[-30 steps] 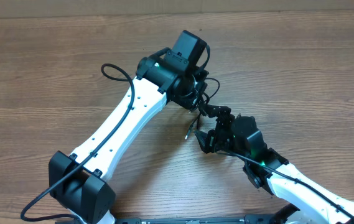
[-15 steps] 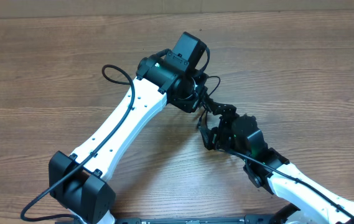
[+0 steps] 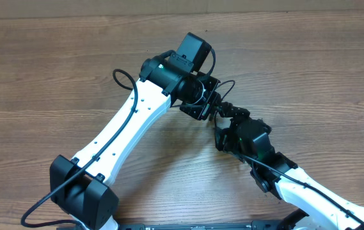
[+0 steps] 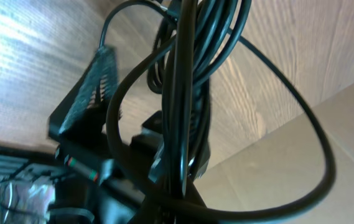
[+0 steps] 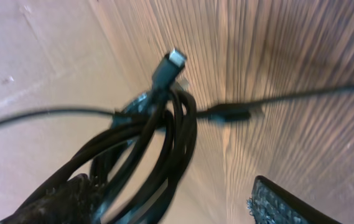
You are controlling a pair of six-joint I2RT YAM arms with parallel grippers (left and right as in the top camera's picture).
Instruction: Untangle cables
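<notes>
I am holding the left gripper (image 3: 204,107) clamped shut on the bunched cables (image 4: 186,93), now moving them toward the right gripper, well clear of the table (image 3: 309,64). The right gripper (image 3: 224,117), jaws wide and gripping nothing, is closing in just beside the left gripper, readying a pull-apart.

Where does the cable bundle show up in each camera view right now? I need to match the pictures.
Overhead: cable bundle just right of centre, mostly hidden, one thin loop arcing above it.
Left wrist: fills the middle, running top to bottom.
Right wrist: from lower left up to centre, with a silver-tipped plug on top.
Shared landmark: the wooden tabletop behind it.
</notes>
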